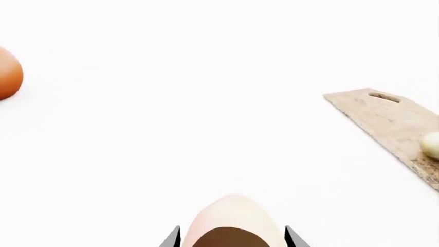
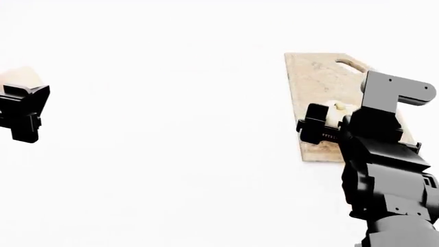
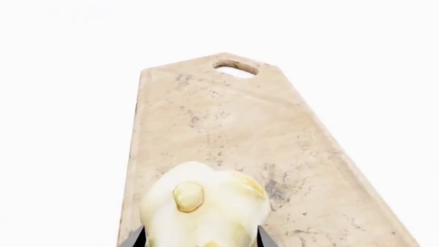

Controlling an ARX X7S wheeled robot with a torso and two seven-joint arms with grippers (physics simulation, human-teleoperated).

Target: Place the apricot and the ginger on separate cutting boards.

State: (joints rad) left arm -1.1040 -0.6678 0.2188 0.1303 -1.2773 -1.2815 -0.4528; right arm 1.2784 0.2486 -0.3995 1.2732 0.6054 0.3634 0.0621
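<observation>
In the left wrist view the pale peach apricot sits between the jaws of my left gripper, which close against both of its sides. In the head view the left gripper is at the far left edge. A pale patch behind it looks like the apricot. My right gripper is shut on the knobbly cream ginger, low over the near half of the beige stone board. In the head view that gripper covers part of the stone board, and the ginger peeks out.
A larger deep-orange ball lies on the white table, seen at the edge of the left wrist view. The stone board with the ginger also shows there. The right arm fills the head view's lower right.
</observation>
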